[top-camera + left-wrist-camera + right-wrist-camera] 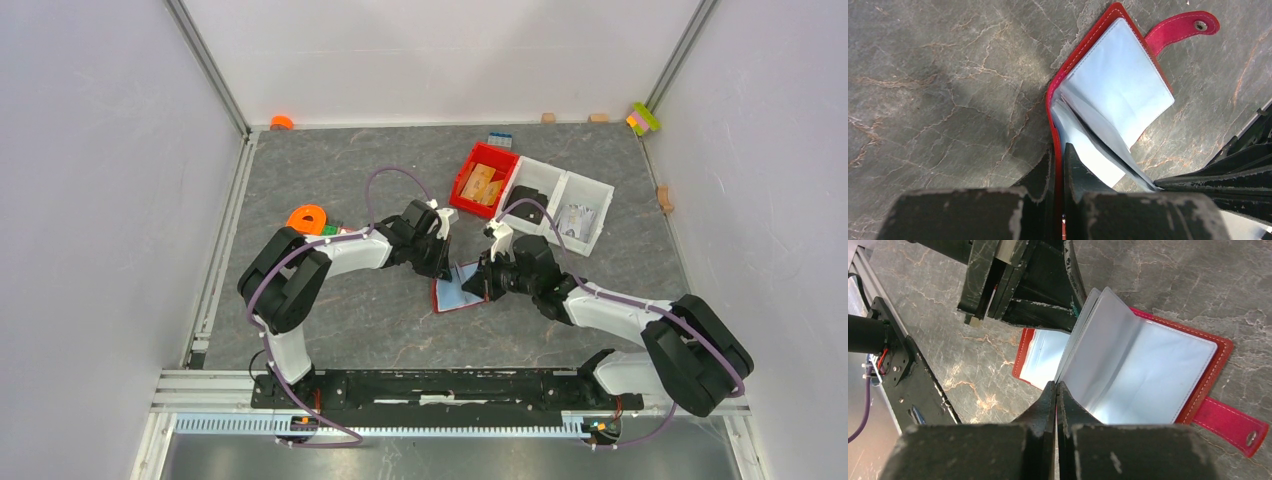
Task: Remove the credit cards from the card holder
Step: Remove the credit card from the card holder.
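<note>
Here, nearest the arm bases, the card holder point(458, 292) lies opened on the table point(350, 330), a little toward the near edge from its middle. Its snap strap point(1228, 422) is undone and flung outward. The left gripper point(1058, 152) is clenched on the red cover's edge, apparently to pin the holder flat and keep it from sliding. The right gripper point(1056, 387) comes in from the opposite side. Its fingers are pressed together on the lower edge of one pale leaf point(1098, 345), so the leaves fan upward. Whether that leaf is a sleeve or a card cannot be told. What look like the credit cards point(1120, 75) sit pale blue inside the pockets, and none lies loose on the table, so extraction seems barely begun. Toward the far edge stand a red bin point(470, 178) of tan pieces and a white divided tray point(600, 200).
</note>
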{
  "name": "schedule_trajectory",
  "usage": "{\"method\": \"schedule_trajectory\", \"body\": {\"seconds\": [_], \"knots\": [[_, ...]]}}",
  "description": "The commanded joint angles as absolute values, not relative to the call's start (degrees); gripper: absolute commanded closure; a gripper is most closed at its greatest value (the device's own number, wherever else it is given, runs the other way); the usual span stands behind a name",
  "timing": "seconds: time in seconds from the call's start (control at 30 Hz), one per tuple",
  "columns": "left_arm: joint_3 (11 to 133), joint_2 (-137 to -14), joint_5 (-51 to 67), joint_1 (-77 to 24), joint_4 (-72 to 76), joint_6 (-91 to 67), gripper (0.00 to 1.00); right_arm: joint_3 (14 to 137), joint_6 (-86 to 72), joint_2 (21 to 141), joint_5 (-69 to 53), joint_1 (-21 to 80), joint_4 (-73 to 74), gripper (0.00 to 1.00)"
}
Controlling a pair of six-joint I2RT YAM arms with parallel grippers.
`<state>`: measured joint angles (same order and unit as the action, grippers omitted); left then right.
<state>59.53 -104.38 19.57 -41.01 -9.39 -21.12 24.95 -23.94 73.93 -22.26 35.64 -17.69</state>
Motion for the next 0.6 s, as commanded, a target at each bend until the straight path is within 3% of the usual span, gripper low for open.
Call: {"method": "schedule_trajectory", "body": {"seconds": [0.0, 0.3, 0.57], "knots": [[60.73, -104.36, 20.17, -41.4, -9.05, -19.78, 0.96, 26.64, -21.64, 73.67, -16.75, 35.68, -14.37, 1.0], [59.72, -103.77, 21.81, -41.4, -7.61, -21.35, 0.95, 25.4, -25.32, 77.34, -28.74, 35.77, -23.14, 1.0], [59.68, -103.71, 22.15, -41.4, -7.47, -21.42, 0.95, 25.59, -25.27, 77.6, -27.24, 35.8, -22.16, 1.0]]}}
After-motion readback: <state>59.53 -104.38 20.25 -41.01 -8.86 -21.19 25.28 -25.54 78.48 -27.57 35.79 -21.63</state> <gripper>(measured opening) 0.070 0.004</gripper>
